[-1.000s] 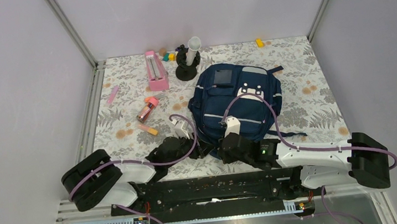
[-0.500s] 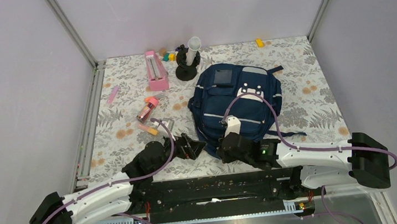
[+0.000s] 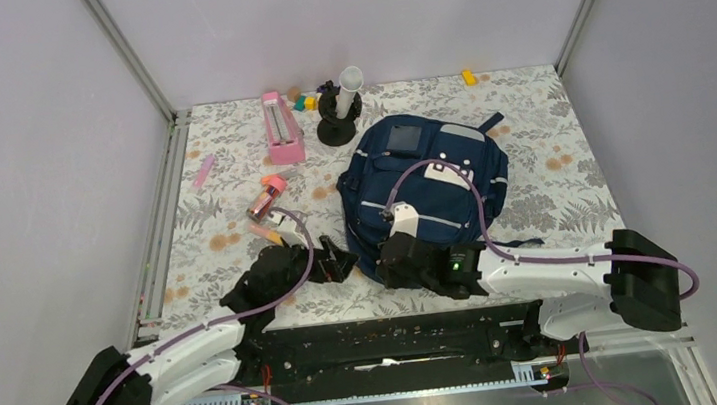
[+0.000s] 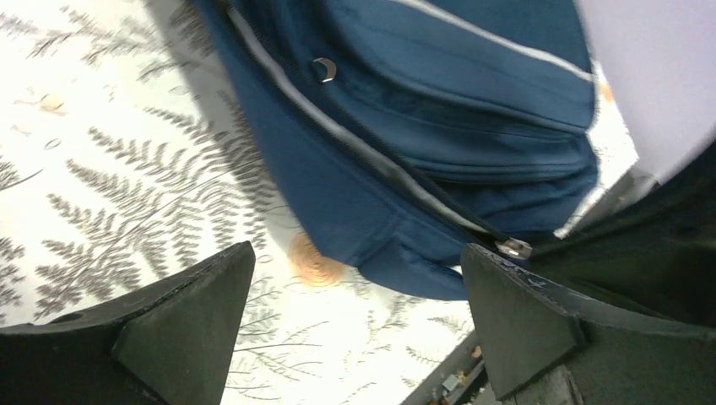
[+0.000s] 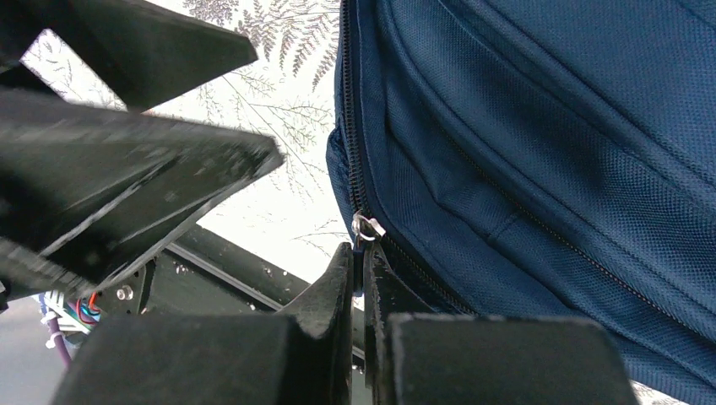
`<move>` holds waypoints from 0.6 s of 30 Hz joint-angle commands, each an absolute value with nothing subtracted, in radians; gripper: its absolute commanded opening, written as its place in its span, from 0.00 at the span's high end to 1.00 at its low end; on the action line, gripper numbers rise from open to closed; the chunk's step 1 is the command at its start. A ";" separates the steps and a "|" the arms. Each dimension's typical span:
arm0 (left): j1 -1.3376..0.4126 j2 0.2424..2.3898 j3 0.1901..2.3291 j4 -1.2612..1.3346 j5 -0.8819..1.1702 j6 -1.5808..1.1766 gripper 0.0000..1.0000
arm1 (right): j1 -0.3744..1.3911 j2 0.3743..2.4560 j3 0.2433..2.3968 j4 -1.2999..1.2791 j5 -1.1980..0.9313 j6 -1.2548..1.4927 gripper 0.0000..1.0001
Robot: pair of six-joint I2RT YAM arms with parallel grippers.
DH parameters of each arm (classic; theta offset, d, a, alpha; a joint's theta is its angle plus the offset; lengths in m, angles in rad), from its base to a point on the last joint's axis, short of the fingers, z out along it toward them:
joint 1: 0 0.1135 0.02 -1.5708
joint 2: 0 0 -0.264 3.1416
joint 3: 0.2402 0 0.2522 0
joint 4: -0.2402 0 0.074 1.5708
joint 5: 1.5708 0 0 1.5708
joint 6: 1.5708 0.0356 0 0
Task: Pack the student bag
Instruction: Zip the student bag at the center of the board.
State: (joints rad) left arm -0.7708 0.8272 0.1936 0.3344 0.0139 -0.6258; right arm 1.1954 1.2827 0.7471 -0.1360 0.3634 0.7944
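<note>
The student bag (image 3: 430, 187) lies flat on the floral table cover, a navy backpack with white-grey patches. My right gripper (image 3: 390, 260) is at its near left corner. In the right wrist view the right gripper (image 5: 363, 257) is shut on the tab of the bag's zipper pull (image 5: 368, 226), at the end of the zip. My left gripper (image 3: 341, 262) sits just left of that corner. It is open, with nothing between its fingers (image 4: 190, 316). The left wrist view shows the bag's corner (image 4: 405, 143) and a silver zipper pull (image 4: 513, 247) beyond the left gripper (image 4: 355, 291).
Left of the bag lie a red-capped tube (image 3: 266, 197), an orange-tipped marker (image 3: 267, 234) and a pink eraser (image 3: 202, 171). A pink case (image 3: 281, 128), a black stand with a white tube (image 3: 340, 109), small blocks (image 3: 304, 101) and a yellow block (image 3: 468, 77) are at the back.
The left arm has swung out to the left and its gripper has opened. The right gripper and the bag's near corner have shifted slightly left.
</note>
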 commanded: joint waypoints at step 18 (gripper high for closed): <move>-0.560 1.358 0.505 0.498 0.139 -0.847 0.01 | 1.210 1.211 0.669 -0.057 0.408 0.868 1.00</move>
